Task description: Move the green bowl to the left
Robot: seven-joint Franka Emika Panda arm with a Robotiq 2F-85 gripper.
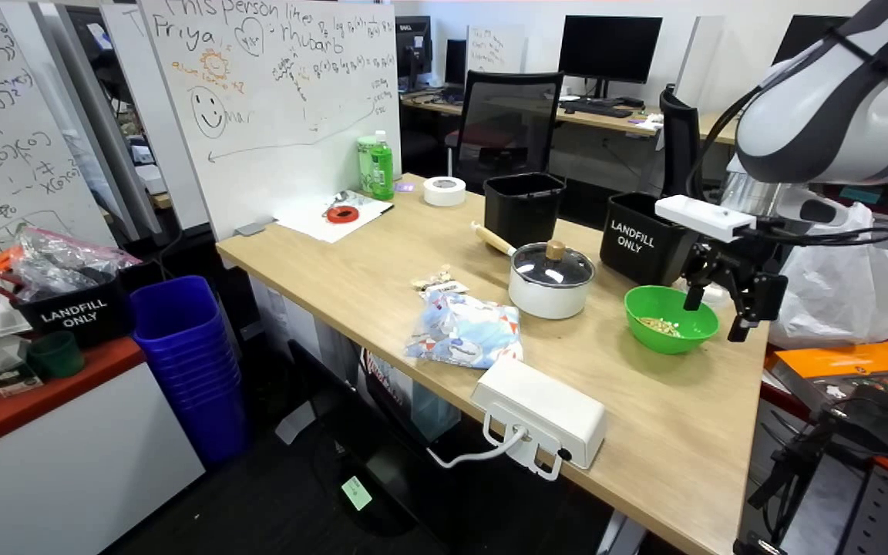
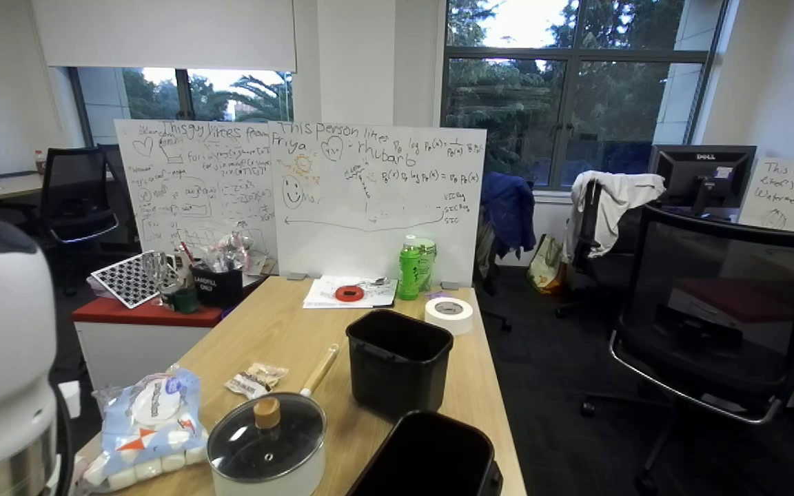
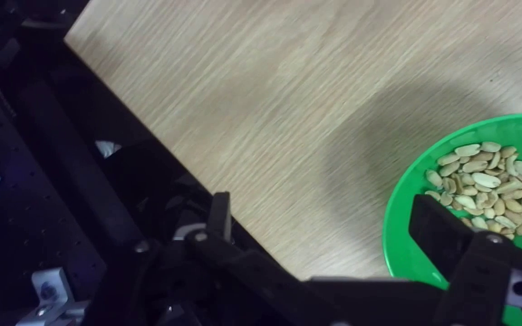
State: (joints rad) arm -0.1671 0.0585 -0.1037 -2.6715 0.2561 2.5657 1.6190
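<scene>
The green bowl (image 1: 674, 343) stands upright on the wooden table near its edge, holding shelled peanuts (image 1: 658, 327). In the wrist view the bowl (image 3: 401, 226) is at the right, partly hidden behind a finger, with its peanuts (image 3: 487, 181) showing. My gripper (image 1: 716, 316) is open and empty at the bowl's edge-side rim. In the wrist view the gripper (image 3: 322, 203) has one finger over the bowl's inside and the other outside, over the table's edge. I cannot tell whether a finger touches the bowl. Bowl and gripper are out of view in an exterior view where the arm (image 2: 4, 344) shows.
A white lidded pot (image 1: 548, 297) and a black bin (image 1: 637, 243) stand beside the bowl. Another black bin (image 1: 525, 212) is behind the pot. A marshmallow bag (image 1: 467, 331) and a white box (image 1: 544, 408) lie along the table's long edge. A white plastic bag (image 1: 837, 285) is beyond the table.
</scene>
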